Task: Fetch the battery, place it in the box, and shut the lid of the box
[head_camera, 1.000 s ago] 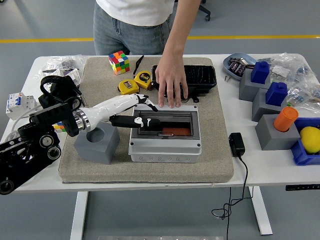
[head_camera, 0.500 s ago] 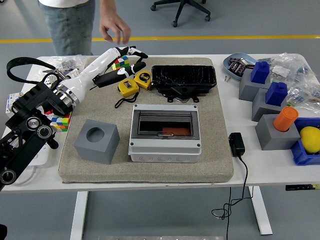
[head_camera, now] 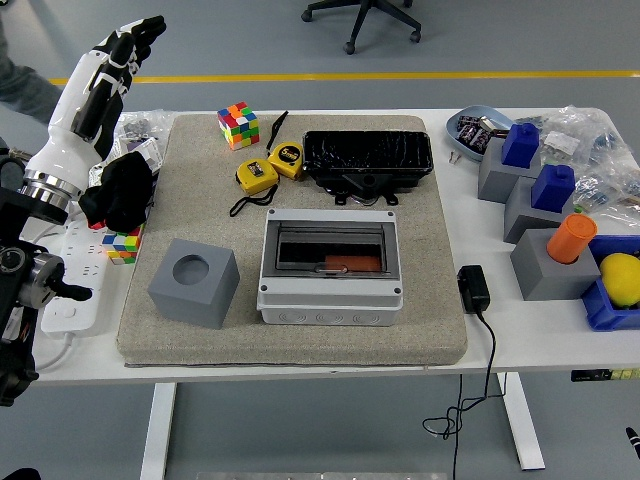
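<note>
A coarse beige felt mat (head_camera: 300,330) covers the middle of the white table (head_camera: 520,340). At its centre sits the box (head_camera: 330,266), a pale grey hard-plastic rectangular enclosure with a smoky translucent window across its top. The lid appears to lie flat, though whether it is latched cannot be told. Through the window an orange, flat, elongated shape, seemingly the battery (head_camera: 345,264), lies inside the box toward the lower middle.

At 12 o'clock from the box, just beyond it, rests a glossy black ribbed tray (head_camera: 367,155). At 11 o'clock lie two yellow tape measures (head_camera: 272,166) with black straps, and farther out a multicoloured puzzle cube (head_camera: 238,124). At 9 o'clock stands a matte grey block (head_camera: 194,283) with a round hole in its top face. At 3 o'clock, off the mat, a black power adapter (head_camera: 473,288) trails a cable over the table's near edge. Farther right are grey blocks topped with blue pieces (head_camera: 535,165), an orange cylinder (head_camera: 571,238) standing in a grey block, and a yellow rounded fruit (head_camera: 620,278) in a blue bin.

The left hand (head_camera: 110,72), white shell with black jointed fingers, is raised at about 10 o'clock, well apart from the box, above the table's far left corner. Its fingers are extended and loosely spread, holding and touching nothing.
</note>
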Controlling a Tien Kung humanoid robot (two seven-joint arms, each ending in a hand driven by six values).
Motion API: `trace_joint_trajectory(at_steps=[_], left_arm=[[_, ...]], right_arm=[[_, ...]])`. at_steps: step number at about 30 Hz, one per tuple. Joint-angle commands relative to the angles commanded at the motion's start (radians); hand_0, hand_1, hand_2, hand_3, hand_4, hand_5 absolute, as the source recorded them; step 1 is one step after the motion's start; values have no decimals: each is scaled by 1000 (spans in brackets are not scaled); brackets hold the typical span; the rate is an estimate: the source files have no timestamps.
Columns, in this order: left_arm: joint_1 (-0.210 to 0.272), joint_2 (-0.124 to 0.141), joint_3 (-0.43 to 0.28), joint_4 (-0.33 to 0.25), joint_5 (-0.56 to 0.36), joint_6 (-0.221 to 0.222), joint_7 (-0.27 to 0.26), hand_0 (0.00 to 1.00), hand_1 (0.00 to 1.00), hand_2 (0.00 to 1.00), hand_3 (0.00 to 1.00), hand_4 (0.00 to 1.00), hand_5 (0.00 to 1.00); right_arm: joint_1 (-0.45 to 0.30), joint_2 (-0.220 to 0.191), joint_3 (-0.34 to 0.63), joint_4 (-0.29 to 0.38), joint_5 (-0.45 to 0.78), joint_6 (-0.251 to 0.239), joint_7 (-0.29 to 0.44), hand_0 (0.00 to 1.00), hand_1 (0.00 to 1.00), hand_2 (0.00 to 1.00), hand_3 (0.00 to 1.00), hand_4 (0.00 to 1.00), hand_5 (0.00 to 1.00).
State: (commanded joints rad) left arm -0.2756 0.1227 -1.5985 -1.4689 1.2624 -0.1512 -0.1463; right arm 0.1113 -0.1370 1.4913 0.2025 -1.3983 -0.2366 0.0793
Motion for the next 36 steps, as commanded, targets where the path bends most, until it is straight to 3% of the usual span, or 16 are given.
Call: trace_joint_trajectory(at_steps=[3, 5, 9, 12, 16, 23, 27, 28, 33, 34, 36], left_arm=[[45, -4, -15, 13, -128, -55, -1, 998, 998, 974, 945, 998, 998], [59, -9, -18, 16, -198, -61, 3, 998, 998, 975, 957, 998, 998], [107, -43, -54, 20, -238, -80, 12, 998, 998, 975, 957, 998, 998], [119, -29, -76, 38, -243, -98, 24, 998, 998, 984, 967, 998, 998], [123, -1, -105, 46, -176, -116, 52, 998, 998, 981, 954, 998, 998], [120, -13, -153, 28, 10, -96, 84, 998, 998, 970, 932, 998, 998], [121, -11, -143, 20, 31, -80, 78, 998, 998, 970, 932, 998, 998], [124, -10, -141, 18, 41, -76, 75, 980, 988, 945, 917, 998, 863], [128, -9, -135, 13, 61, -63, 70, 980, 988, 945, 917, 998, 863], [128, -9, -135, 11, 63, -60, 70, 960, 979, 934, 913, 998, 804], [127, -9, -137, 6, 72, -54, 71, 960, 979, 934, 913, 998, 804]], right_arm=[[-10, 10, -13, 3, 3, 1, 1, 981, 940, 870, 883, 998, 998], [-15, 14, -21, 3, 5, 2, 1, 981, 942, 870, 885, 998, 998], [-34, 26, -17, 2, -5, 3, 1, 981, 942, 870, 885, 998, 998], [-48, 31, -14, 6, -8, 3, 2, 981, 941, 870, 884, 998, 998], [-58, 38, -16, 7, -6, 3, 2, 982, 941, 870, 887, 998, 998], [-79, 45, -37, 11, 12, 5, 4, 982, 941, 871, 886, 998, 998], [-87, 44, -44, 13, 15, 3, 8, 982, 941, 871, 886, 998, 998], [-91, 42, -49, 14, 22, 1, 15, 977, 936, 872, 916, 998, 998], [-100, 39, -79, 11, 53, -3, 31, 977, 936, 872, 916, 998, 998], [-100, 39, -83, 11, 56, -3, 31, 975, 935, 875, 919, 998, 998], [-98, 41, -88, 12, 61, -1, 28, 975, 935, 875, 919, 998, 998]])
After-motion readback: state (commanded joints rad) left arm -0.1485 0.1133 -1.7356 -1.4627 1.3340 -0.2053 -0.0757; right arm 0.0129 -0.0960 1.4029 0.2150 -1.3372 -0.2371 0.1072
